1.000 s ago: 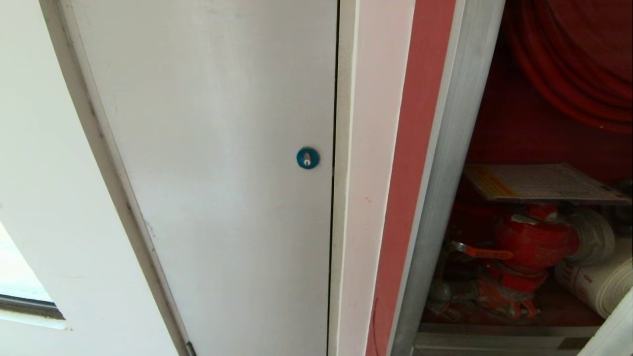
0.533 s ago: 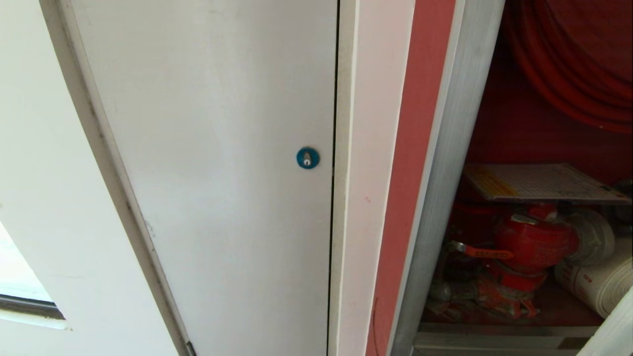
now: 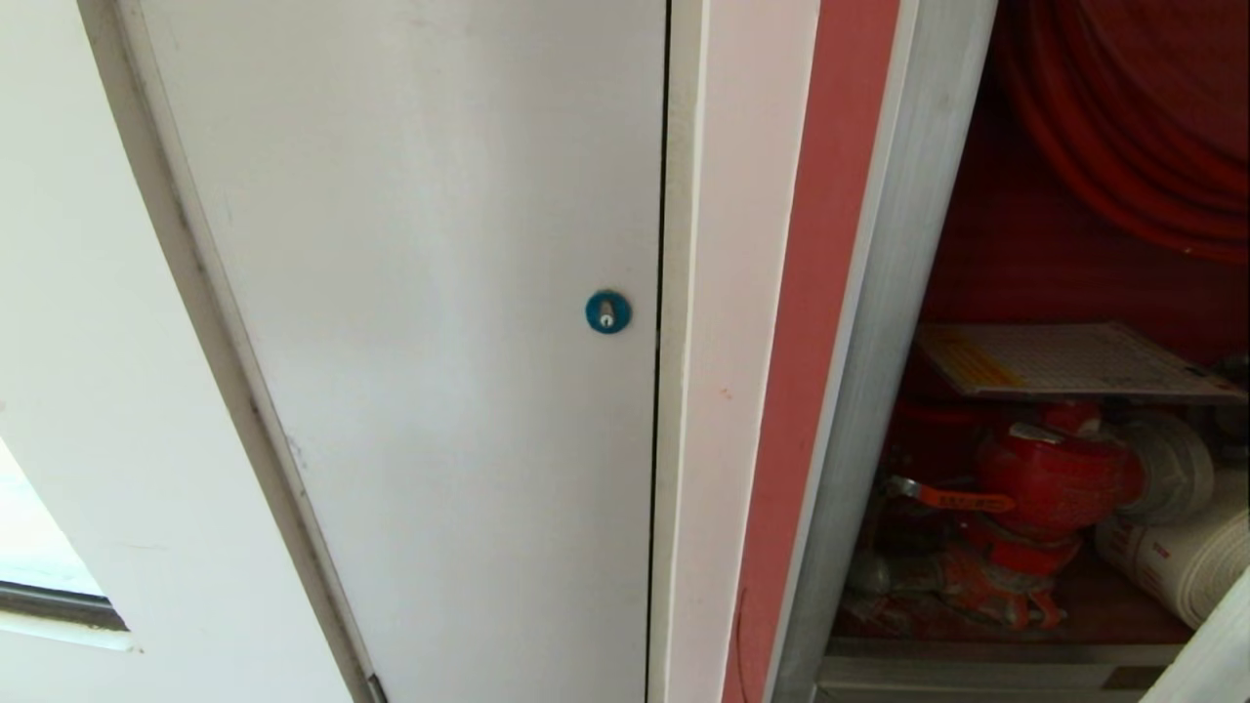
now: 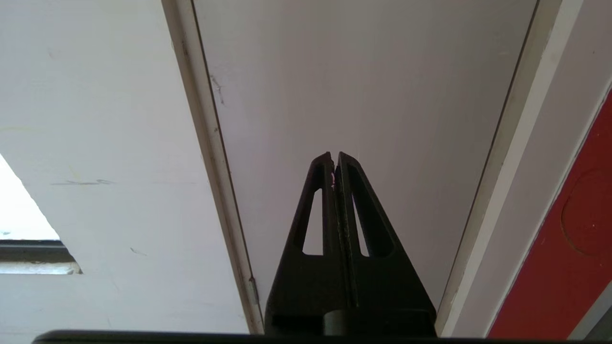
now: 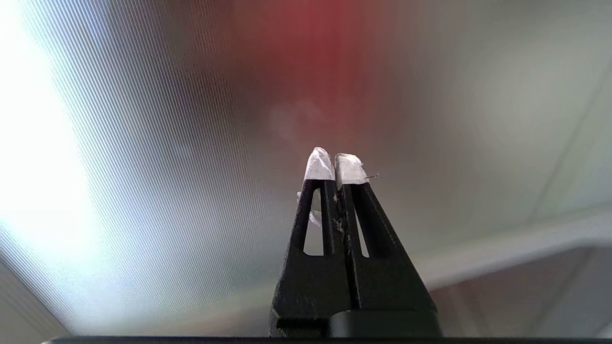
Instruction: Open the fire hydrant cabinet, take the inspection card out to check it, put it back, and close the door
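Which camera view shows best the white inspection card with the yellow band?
The head view. There the inspection card lies flat inside the open silver-framed fire hydrant cabinet, above the red valve, its grid and yellow band visible. The left wrist view shows a white door and the shut left gripper, but no card; the right wrist view shows no card.

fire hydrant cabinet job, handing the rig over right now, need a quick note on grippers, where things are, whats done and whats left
Left gripper: shut, empty, in front of the white door with the blue round lock.
Right gripper: shut, empty, white-taped tips, close to a blurred surface.
Fire hydrant cabinet: interior open to the head view, at right.
Inspection card: lying flat above the red valve, with the hose reel above it.
Done: cabinet opened; cannot tell whether the card was already checked.
Left: at least closing the cabinet's own door, not identifiable here.
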Robot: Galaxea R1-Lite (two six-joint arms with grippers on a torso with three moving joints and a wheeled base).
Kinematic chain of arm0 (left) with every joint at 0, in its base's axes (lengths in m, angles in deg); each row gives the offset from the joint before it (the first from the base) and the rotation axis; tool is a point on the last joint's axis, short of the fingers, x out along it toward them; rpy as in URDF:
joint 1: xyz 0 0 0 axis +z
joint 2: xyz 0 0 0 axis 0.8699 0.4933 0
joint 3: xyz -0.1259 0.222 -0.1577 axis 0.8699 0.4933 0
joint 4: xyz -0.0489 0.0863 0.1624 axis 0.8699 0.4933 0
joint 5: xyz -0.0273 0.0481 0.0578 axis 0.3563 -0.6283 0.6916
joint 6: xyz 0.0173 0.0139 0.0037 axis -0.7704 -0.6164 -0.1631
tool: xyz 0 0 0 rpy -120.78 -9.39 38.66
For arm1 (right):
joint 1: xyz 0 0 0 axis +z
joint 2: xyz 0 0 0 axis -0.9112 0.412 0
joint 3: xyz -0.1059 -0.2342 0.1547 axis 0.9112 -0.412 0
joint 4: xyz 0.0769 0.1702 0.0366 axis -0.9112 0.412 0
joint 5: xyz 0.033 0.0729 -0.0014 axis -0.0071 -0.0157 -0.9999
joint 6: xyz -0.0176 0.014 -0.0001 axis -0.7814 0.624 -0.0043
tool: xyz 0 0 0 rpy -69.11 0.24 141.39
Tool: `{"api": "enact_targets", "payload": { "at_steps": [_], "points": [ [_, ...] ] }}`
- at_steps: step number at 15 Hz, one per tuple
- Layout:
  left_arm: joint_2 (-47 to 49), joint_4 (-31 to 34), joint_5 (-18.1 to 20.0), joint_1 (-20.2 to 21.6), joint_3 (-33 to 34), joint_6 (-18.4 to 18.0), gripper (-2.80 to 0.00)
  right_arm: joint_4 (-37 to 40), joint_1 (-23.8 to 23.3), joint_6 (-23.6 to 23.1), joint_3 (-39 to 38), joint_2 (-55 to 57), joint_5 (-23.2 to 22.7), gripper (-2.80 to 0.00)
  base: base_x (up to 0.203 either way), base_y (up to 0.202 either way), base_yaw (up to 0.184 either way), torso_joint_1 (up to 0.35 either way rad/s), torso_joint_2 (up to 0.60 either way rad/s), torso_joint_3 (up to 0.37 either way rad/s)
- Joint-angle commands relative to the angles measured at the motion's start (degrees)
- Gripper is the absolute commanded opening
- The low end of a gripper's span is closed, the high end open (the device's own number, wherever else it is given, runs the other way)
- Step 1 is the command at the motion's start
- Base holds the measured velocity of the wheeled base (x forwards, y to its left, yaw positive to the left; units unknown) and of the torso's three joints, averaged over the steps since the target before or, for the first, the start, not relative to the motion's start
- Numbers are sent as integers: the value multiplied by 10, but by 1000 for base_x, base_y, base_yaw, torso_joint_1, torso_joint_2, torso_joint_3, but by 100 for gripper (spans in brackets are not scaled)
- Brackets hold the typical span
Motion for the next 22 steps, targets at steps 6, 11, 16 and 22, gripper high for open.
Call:
{"api": "enact_targets", "payload": {
  "at_steps": [6,11,16,22],
  "points": [
    [0,0,0,0,16,0,-280,28,0,34,159,10,-39,-280,0,0,0,0,0,0],
    [1,0,0,0,16,0,-280,163,1,121,347,84,-267,-280,0,0,0,0,0,0],
    [1,0,0,0,16,0,-280,218,11,159,403,160,-455,-280,0,0,0,0,0,0],
    [1,0,0,0,16,0,-280,168,21,159,403,309,-543,-280,0,0,0,0,0,0]
  ]
}}
